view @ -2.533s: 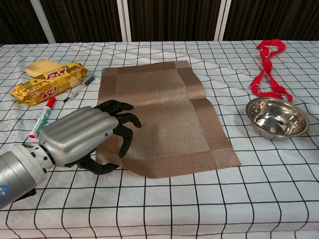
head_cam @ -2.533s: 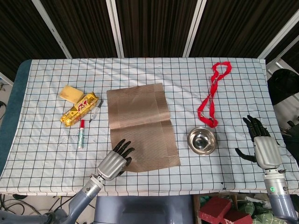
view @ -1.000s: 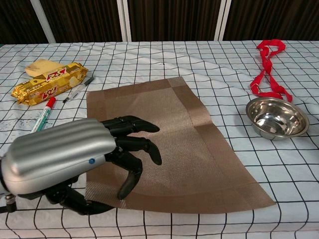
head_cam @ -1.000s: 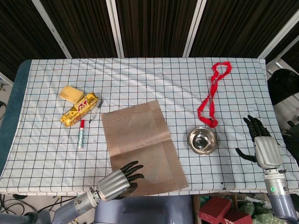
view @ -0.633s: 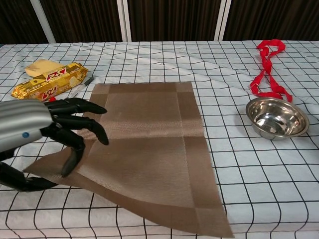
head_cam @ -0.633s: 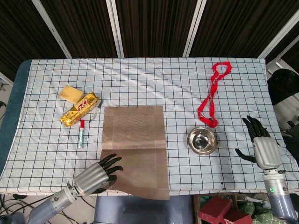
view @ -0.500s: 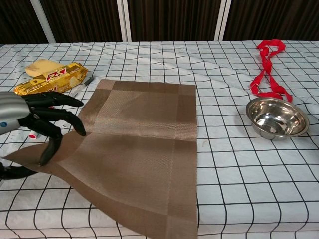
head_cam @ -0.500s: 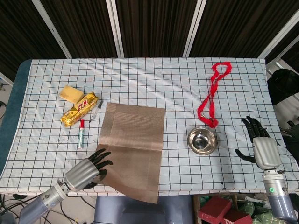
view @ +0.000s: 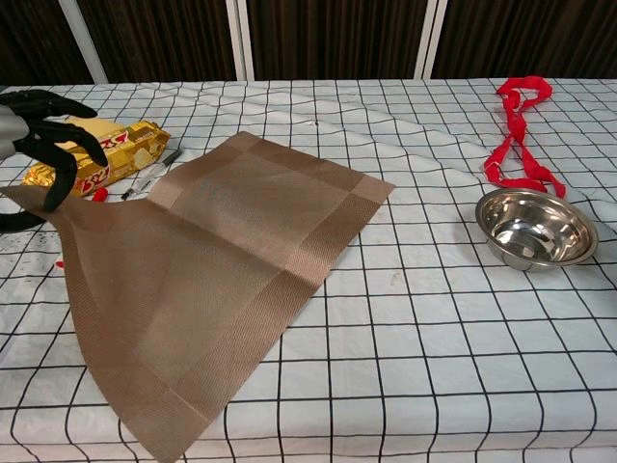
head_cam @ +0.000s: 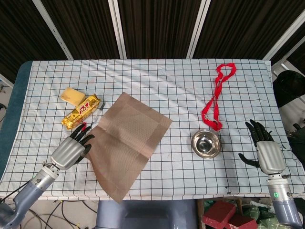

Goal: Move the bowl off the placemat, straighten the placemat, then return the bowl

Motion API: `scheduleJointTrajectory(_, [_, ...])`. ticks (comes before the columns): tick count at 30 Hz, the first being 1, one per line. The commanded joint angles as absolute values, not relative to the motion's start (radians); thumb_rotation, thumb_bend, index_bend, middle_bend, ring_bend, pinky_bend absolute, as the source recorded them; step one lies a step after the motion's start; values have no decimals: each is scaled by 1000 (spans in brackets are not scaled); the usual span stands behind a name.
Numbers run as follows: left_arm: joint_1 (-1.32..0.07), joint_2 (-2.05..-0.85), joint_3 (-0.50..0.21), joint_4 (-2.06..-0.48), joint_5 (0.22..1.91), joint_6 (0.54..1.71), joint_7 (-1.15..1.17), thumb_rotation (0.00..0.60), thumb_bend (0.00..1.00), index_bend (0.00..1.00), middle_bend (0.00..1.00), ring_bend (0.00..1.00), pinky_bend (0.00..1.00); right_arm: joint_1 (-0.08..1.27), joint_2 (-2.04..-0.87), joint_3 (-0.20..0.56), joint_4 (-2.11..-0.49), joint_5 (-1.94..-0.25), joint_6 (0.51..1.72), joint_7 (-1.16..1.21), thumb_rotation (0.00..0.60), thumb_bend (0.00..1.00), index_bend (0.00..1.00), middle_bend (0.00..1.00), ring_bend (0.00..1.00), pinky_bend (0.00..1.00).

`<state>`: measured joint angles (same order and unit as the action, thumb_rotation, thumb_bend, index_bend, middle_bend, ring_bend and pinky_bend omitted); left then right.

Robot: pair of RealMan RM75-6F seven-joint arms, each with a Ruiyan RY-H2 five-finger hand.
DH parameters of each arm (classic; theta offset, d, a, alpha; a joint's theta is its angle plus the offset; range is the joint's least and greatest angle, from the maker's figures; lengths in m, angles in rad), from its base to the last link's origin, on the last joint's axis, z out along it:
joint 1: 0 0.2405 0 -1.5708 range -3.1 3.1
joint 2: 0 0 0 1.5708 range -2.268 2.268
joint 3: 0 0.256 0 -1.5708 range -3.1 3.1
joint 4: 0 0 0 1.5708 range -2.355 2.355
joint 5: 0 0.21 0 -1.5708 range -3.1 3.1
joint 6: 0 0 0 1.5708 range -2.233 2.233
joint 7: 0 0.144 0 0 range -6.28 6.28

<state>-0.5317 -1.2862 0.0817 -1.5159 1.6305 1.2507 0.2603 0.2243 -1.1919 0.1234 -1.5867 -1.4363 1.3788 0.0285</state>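
The brown woven placemat (head_cam: 126, 143) (view: 222, 251) lies skewed on the checked cloth, one corner pointing at the table's front edge. My left hand (head_cam: 71, 150) (view: 39, 125) pinches its left corner and holds that edge slightly raised, close to the snack packet. The steel bowl (head_cam: 206, 143) (view: 536, 228) stands empty on the cloth to the right of the mat, apart from it. My right hand (head_cam: 264, 150) is held raised near the right edge beyond the bowl with its fingers spread and nothing in it; the chest view does not show it.
A yellow snack packet (head_cam: 81, 111) (view: 106, 159), a yellow sponge (head_cam: 72, 95), a pen (view: 154, 172) and a partly hidden red marker (head_cam: 85, 126) lie at the left by my left hand. A red ribbon (head_cam: 217, 95) (view: 516, 135) lies behind the bowl.
My left hand swung left and away from the front edge with the mat's corner, turning the mat from roughly square to diagonal. The bowl and my right hand stayed put.
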Motion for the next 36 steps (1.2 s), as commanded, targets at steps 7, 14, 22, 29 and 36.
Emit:
scheduleJointTrajectory(7, [-610, -1371, -51, -1476, 1548, 1184, 376, 600, 481, 661, 250, 32, 42, 225, -1192, 121, -1589, -1440, 1376, 29, 600, 161, 0, 0, 0, 178])
scheduleJointTrajectory(14, [-656, -1388, -96, -1417, 1545, 1161, 461, 600, 481, 660, 250, 32, 42, 225, -1189, 121, -1589, -1439, 1373, 36, 600, 160, 0, 0, 0, 178])
scheduleJointTrajectory(22, [-658, -1384, -133, -1335, 1486, 1154, 473, 600, 481, 660, 250, 32, 42, 227, -1189, 118, -1589, -1443, 1370, 32, 600, 160, 0, 0, 0, 178])
scheduleJointTrajectory(29, [-648, -1367, -140, -1290, 1472, 1169, 461, 600, 482, 660, 250, 32, 42, 227, -1190, 118, -1589, -1442, 1368, 29, 600, 161, 0, 0, 0, 178])
scheduleJointTrajectory(36, [-628, -1337, -145, -1254, 1473, 1209, 446, 600, 402, 624, 236, 32, 39, 227, -1190, 115, -1591, -1444, 1366, 25, 600, 160, 0, 0, 0, 178])
